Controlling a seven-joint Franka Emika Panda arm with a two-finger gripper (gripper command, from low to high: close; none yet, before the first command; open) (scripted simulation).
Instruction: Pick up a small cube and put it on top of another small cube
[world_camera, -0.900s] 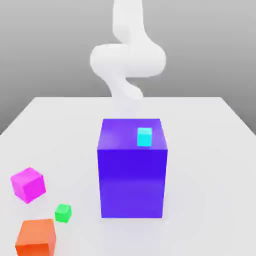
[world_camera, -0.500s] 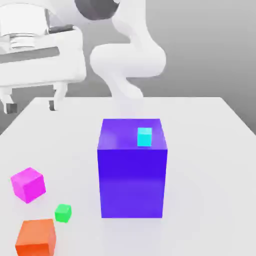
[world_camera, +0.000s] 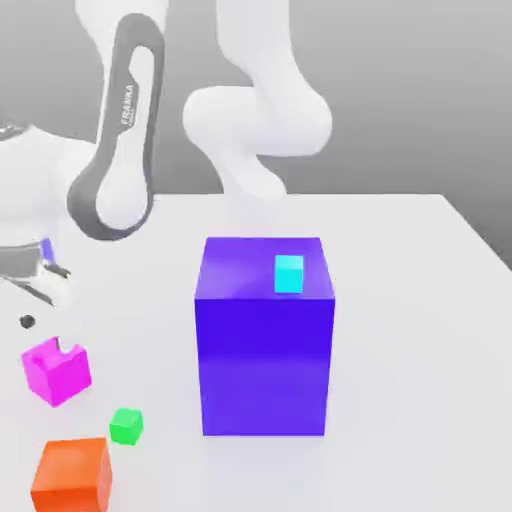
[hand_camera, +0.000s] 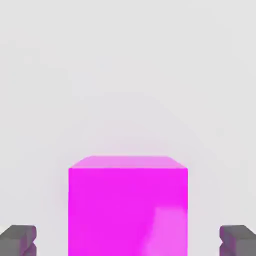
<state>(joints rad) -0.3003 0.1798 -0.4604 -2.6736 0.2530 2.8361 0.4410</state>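
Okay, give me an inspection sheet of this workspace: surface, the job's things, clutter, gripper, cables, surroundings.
Surface: white table, flat.
Job's things: magenta cube and orange cube, both on the table near the exterior view's left, apart.
Clutter: big blue-violet block with a small cyan cube on top; tiny green cube on the table.
Gripper: gripper open, fingers on either side of the magenta cube, not closed on it.
Cables: nothing seen.
Surroundings: plain grey backdrop.
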